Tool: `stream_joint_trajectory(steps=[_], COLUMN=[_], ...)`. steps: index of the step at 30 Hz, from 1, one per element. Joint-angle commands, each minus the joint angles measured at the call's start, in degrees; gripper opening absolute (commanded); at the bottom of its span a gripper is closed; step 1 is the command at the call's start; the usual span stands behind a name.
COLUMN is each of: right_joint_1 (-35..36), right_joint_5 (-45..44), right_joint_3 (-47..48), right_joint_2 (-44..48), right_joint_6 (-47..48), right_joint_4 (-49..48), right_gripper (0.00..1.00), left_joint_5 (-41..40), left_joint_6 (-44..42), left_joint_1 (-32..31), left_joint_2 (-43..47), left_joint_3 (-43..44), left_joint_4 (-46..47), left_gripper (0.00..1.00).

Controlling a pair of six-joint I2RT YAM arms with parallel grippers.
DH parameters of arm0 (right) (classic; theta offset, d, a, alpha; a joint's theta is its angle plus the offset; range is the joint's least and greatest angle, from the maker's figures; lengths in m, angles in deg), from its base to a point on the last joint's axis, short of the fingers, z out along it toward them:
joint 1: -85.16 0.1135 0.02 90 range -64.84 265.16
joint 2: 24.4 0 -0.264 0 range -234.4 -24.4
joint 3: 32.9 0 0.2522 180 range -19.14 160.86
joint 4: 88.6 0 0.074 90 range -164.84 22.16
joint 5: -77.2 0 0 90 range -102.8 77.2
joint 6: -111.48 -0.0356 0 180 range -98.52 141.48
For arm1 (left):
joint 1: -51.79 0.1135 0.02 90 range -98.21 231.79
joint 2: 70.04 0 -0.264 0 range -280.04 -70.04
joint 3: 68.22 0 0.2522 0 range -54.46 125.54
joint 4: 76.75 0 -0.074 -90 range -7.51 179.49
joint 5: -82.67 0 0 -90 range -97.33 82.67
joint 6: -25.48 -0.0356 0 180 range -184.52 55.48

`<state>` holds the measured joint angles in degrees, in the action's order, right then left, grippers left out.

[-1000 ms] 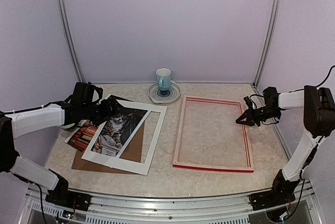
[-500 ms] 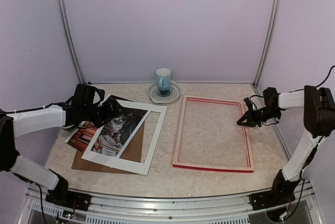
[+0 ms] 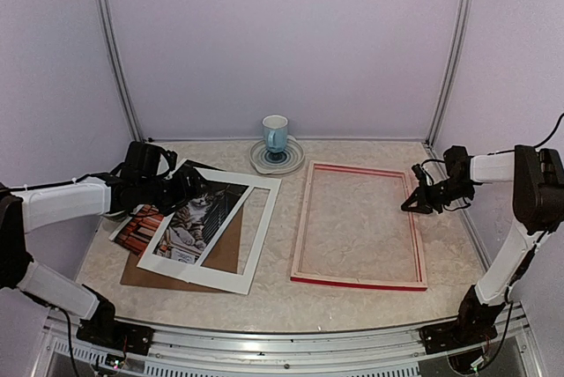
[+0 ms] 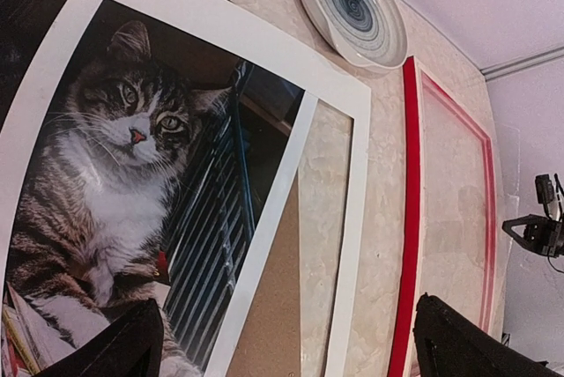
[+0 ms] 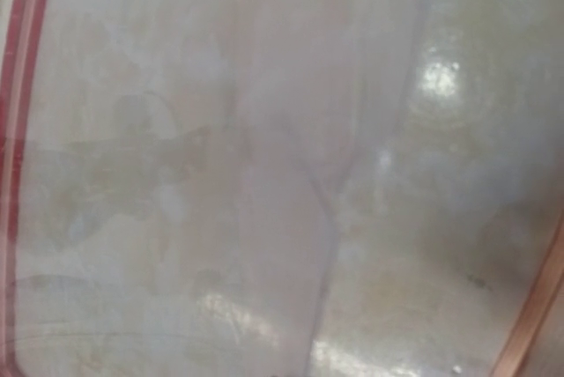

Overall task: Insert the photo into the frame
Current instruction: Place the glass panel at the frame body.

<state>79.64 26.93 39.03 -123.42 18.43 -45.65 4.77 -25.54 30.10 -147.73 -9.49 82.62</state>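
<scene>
The photo of a tabby cat lies flat at the left of the table, mostly under a white mat board, and fills the left half of the left wrist view. The frame lies flat right of centre, red-edged, its red rail also seen from the left wrist. My left gripper hovers open over the photo's far corner, its dark fingertips wide apart with nothing between them. My right gripper is shut and holds nothing, just above the frame's right rail. The right wrist view is blurred and shows mostly the table inside the frame's edges.
A brown backing board lies under the mat board and photo. A blue-and-white cup stands on a striped saucer at the back centre. Purple walls enclose the table on three sides.
My right gripper has drifted slightly to the right along the frame's right rail. The left gripper has barely shifted over the photo. Nothing was grasped or released.
</scene>
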Motion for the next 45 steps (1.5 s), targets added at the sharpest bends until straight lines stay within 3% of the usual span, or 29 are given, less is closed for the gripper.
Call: stream_joint_trajectory(steps=[1, 23, 30, 39, 45], right_joint_1=[-0.68, -0.69, -0.72, -0.41, -0.37], right_joint_5=[-2.98, -5.75, -3.23, -2.28, -2.90], right_joint_3=[-0.07, -0.36, -0.42, -0.56, -0.15], right_joint_2=[0.80, 0.66, 0.36, -0.56, 0.85], right_joint_6=[1.47, 1.56, 1.34, 1.13, 0.28], right_joint_4=[1.81, 1.72, 1.09, 0.78, 1.23], right_gripper=[0.00, 0.01, 0.14, 0.17, 0.30], left_joint_5=[0.67, 0.74, 0.82, 0.95, 0.81], left_joint_6=[0.22, 0.26, 0.39, 0.64, 0.74], left_joint_1=[-0.41, -0.41, -0.38, -0.37, -0.52], left_joint_2=[-0.27, -0.10, -0.30, -0.32, -0.27], left_joint_3=[-0.70, -0.81, -0.86, -1.09, -1.12], left_joint_4=[1.17, 1.24, 1.46, 1.73, 1.69], left_gripper=[0.98, 0.98, 0.98, 0.98, 0.98])
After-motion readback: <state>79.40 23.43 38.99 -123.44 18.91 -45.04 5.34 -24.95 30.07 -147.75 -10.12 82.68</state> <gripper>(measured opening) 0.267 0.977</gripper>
